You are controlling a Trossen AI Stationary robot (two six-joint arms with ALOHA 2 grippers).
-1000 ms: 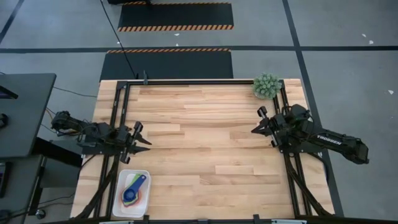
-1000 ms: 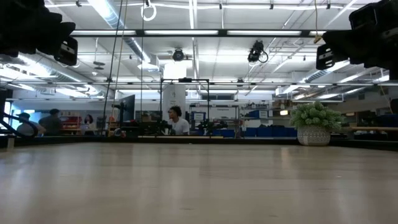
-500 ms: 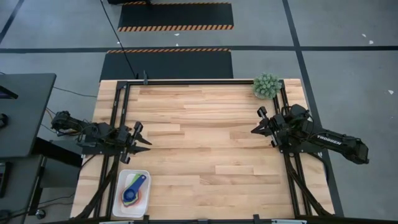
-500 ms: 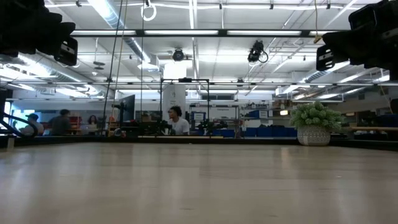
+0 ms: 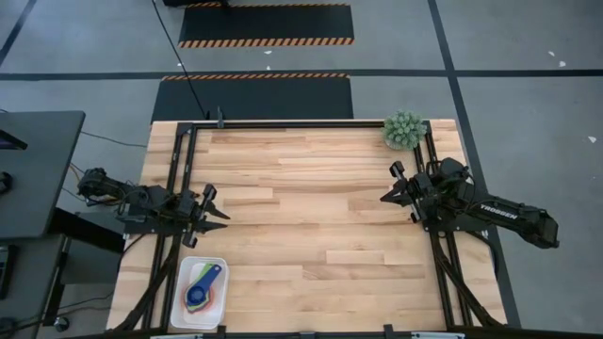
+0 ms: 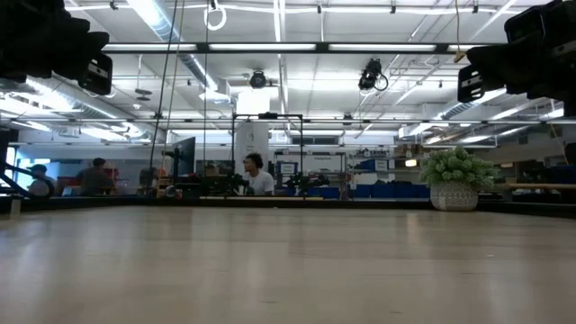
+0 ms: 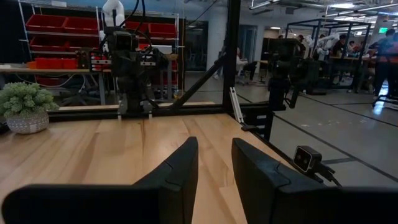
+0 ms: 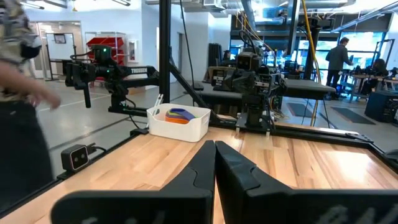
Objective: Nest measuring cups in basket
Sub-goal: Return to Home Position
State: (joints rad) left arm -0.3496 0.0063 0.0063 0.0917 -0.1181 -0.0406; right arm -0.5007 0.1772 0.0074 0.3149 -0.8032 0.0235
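Note:
The white basket (image 5: 187,271) sits at the table's near left corner and also shows in the right wrist view (image 8: 186,129). Inside it lie nested measuring cups (image 5: 200,294), blue on top with orange and green rims beneath; their coloured rims (image 8: 176,115) peek over the basket wall. My left gripper (image 5: 219,215) hovers over the table's left side, just beyond the basket's far edge, with a small gap between its fingers (image 7: 214,146). My right gripper (image 5: 384,196) hovers over the table's right side, its fingers together (image 8: 215,144). Neither touches anything.
A small green potted plant (image 5: 403,130) stands at the far right corner, also seen in the low view (image 6: 456,178). Black frame rails (image 5: 179,179) run along the table's sides and far edge. A person (image 8: 18,93) stands beyond the table's near side, and the wide wooden middle is bare.

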